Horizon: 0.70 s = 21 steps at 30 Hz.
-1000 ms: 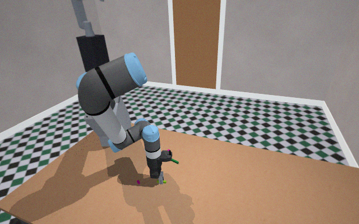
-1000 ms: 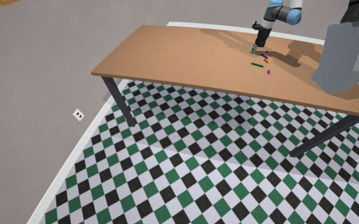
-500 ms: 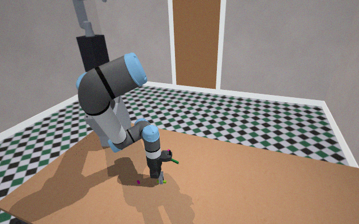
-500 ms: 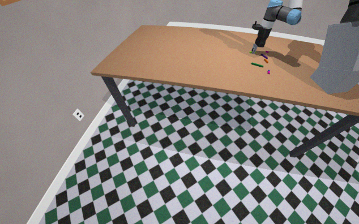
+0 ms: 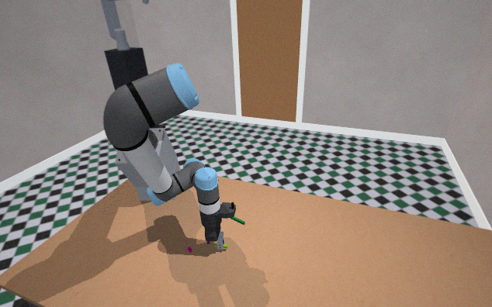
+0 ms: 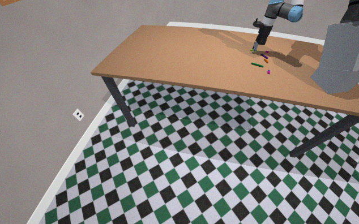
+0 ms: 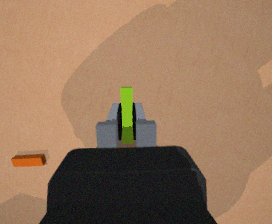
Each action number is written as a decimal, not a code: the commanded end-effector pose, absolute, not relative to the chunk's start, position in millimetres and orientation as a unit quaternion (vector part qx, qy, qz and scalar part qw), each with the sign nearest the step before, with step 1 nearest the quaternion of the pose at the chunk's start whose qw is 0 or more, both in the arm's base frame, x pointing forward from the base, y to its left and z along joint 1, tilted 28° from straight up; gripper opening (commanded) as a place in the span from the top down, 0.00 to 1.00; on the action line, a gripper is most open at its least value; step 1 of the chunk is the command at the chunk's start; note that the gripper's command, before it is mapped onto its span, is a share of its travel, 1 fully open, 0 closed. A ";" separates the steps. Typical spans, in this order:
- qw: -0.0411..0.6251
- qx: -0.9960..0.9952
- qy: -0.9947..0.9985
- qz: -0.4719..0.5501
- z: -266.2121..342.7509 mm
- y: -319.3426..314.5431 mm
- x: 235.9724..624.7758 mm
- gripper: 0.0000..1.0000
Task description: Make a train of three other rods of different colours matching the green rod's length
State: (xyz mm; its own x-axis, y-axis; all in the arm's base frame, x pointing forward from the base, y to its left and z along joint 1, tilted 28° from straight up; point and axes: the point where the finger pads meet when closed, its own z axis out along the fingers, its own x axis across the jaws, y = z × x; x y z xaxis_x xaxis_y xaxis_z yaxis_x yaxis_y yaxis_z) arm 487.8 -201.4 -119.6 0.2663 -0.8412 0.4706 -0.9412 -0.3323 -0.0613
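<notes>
My gripper (image 7: pixel 127 114) is shut on the lime rod (image 7: pixel 126 111), a little above the table surface; it also shows in the top view (image 5: pixel 220 243) and the exterior view (image 6: pixel 254 49). The lime rod (image 5: pixel 224 246) sticks out past the fingers. The green rod (image 6: pixel 257 65) lies flat on the table, apart from the gripper, and shows behind the wrist in the top view (image 5: pixel 238 220). A purple rod (image 6: pixel 264 56) and an orange rod (image 6: pixel 266 60) lie between them. The orange rod (image 7: pixel 28 160) shows left in the wrist view. Two magenta rods (image 6: pixel 266 52) (image 6: pixel 268 72) lie nearby.
The arm's grey base block (image 6: pixel 345 56) stands on the table's right side. One magenta rod (image 5: pixel 189 249) lies in the arm's shadow left of the gripper. The table's front edge (image 6: pixel 206 87) is far from the rods.
</notes>
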 end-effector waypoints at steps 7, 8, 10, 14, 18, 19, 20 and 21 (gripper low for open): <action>0.116 0.787 -0.566 0.216 -79.8 -182.2 478.8 0.76; 0.116 0.787 -0.566 0.216 -75.9 -180.3 477.9 0.76; 0.116 0.787 -0.566 0.216 -68.6 -176.8 476.1 0.76; 0.116 0.787 -0.566 0.216 -62.1 -173.6 474.6 0.76; 0.116 0.787 -0.566 0.216 -52.3 -168.9 472.2 0.76; 0.116 0.787 -0.566 0.216 -50.6 -168.0 471.8 0.76; 0.116 0.787 -0.566 0.216 -49.2 -167.4 471.5 0.76; 0.116 0.787 -0.566 0.216 -48.1 -166.8 471.2 0.76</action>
